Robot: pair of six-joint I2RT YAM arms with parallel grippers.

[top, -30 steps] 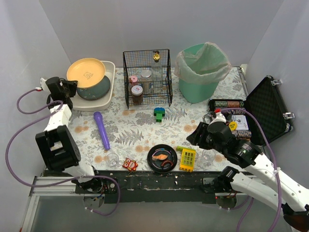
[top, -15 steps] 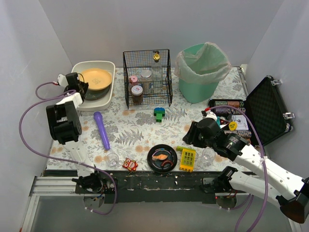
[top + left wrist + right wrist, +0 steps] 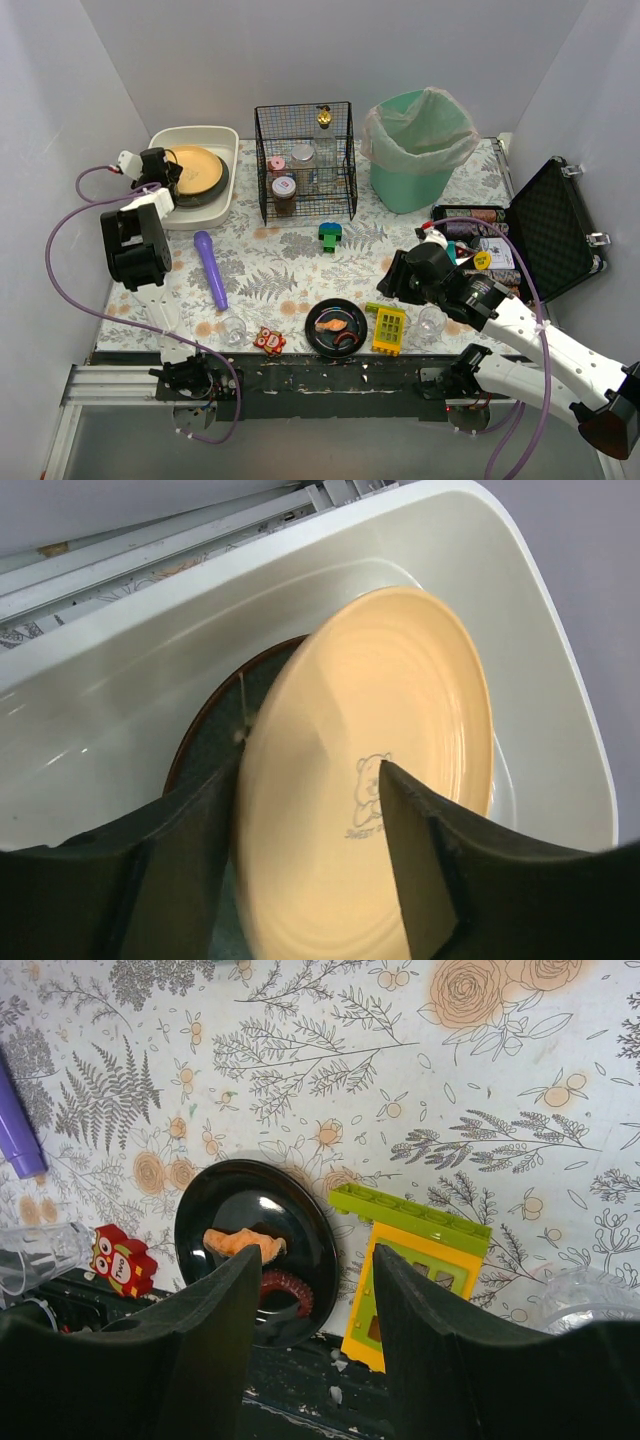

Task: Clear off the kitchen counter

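The kitchen counter (image 3: 290, 270) carries scattered items. At its back left stands a white tub (image 3: 228, 150) holding a dark bowl (image 3: 217, 190), and a yellow plate (image 3: 197, 170) lies on that bowl. My left gripper (image 3: 165, 172) is at the tub's left rim. In the left wrist view it (image 3: 310, 768) is open, its jaws standing apart over the blurred plate (image 3: 400, 710). My right gripper (image 3: 395, 278) hovers open over the cloth. Below it (image 3: 318, 1260) are a black plate (image 3: 240, 1210) with orange food (image 3: 243, 1243) and a yellow-green block (image 3: 420, 1260).
A purple tool (image 3: 210, 268), a green toy (image 3: 329, 236), a red owl (image 3: 268, 340) and two clear cups (image 3: 233, 328) (image 3: 430, 320) lie on the cloth. A wire basket (image 3: 305, 160) with jars, a green bin (image 3: 415, 150) and an open black case (image 3: 555, 230) stand at the back and right.
My left gripper carried the yellow plate over the tub and opened; the plate now lies flatter on the dark bowl. The right arm shifted slightly left.
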